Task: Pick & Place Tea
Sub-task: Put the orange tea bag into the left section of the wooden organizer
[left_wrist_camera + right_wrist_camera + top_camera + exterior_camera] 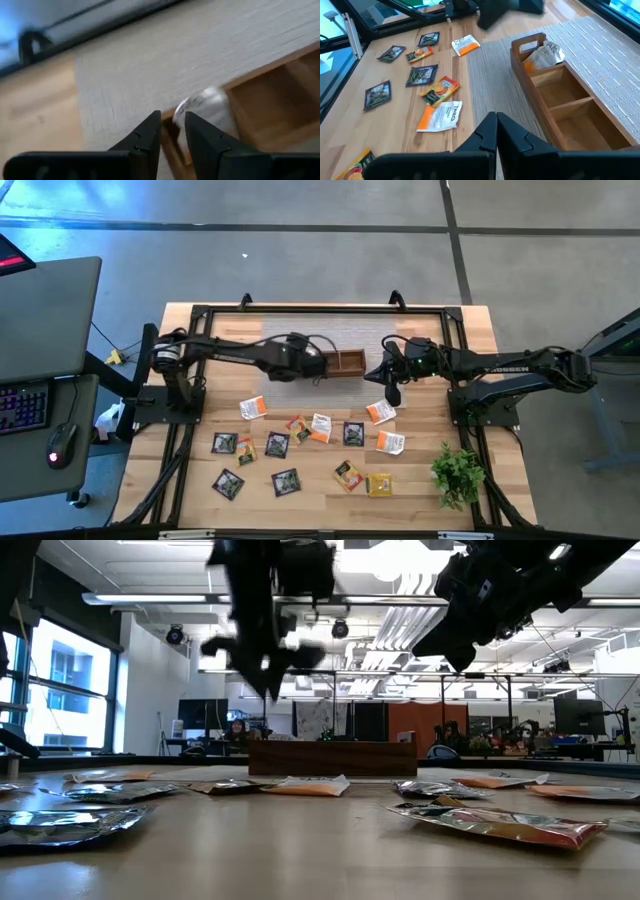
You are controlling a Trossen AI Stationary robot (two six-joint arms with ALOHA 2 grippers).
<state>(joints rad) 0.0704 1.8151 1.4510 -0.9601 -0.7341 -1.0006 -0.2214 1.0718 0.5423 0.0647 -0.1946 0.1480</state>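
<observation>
The brown wooden tray point(348, 363) stands on a grey mat at the table's far middle. One white tea sachet point(545, 54) lies tilted in the tray's left end compartment, leaning on its wall. Several other tea sachets point(300, 442), white-and-orange, dark and yellow, lie flat on the near half of the table. My left gripper point(172, 120) hovers open above the tray's left end, the white sachet point(207, 102) beyond its fingertips and nothing between them. My right gripper point(495, 122) hangs shut and empty above the table right of the tray.
A small green plant point(457, 472) stands at the near right corner. The grey mat point(495, 65) reaches out in front of the tray. Black frame rails point(180, 450) run along the table's left and right sides. The tray's other two compartments point(570, 95) hold nothing.
</observation>
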